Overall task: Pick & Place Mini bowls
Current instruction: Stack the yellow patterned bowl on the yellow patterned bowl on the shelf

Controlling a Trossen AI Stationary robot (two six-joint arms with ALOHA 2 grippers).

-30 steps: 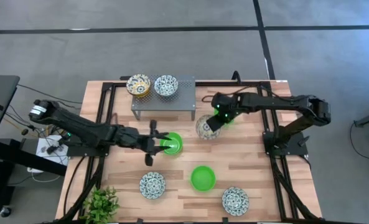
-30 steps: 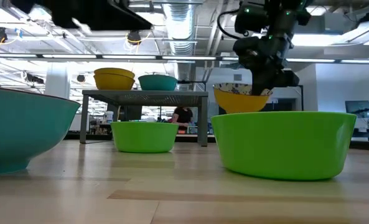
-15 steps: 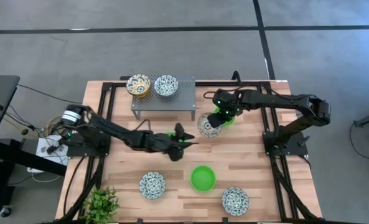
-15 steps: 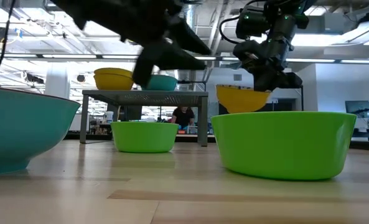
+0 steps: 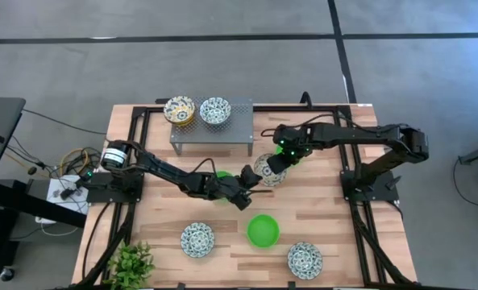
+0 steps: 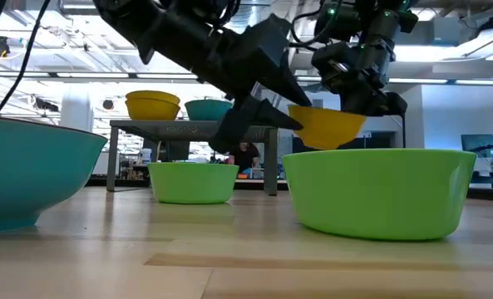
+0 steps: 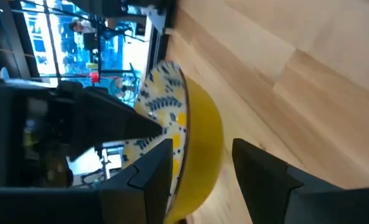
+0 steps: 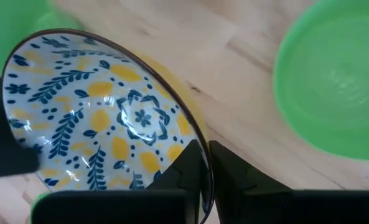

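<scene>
R pincer point(image 5: 272, 165) clamped on rim of yellow bowl point(image 5: 264, 169), held tilted above surface point(image 5: 335, 225) centre; L pincer point(image 5: 247, 179), fingers apart, just beside bowl's left side w/ rim between them, both arms about equally near, looks like a handover.

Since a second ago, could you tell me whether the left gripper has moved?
Yes. The left gripper swung rightward, away from the green bowl, to the yellow patterned bowl.

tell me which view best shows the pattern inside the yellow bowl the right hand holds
The right wrist view: the yellow bowl faces it, leaf pattern plain. The left wrist view shows it edge-on, the low view only its yellow outside, the high view shows it small.
</scene>
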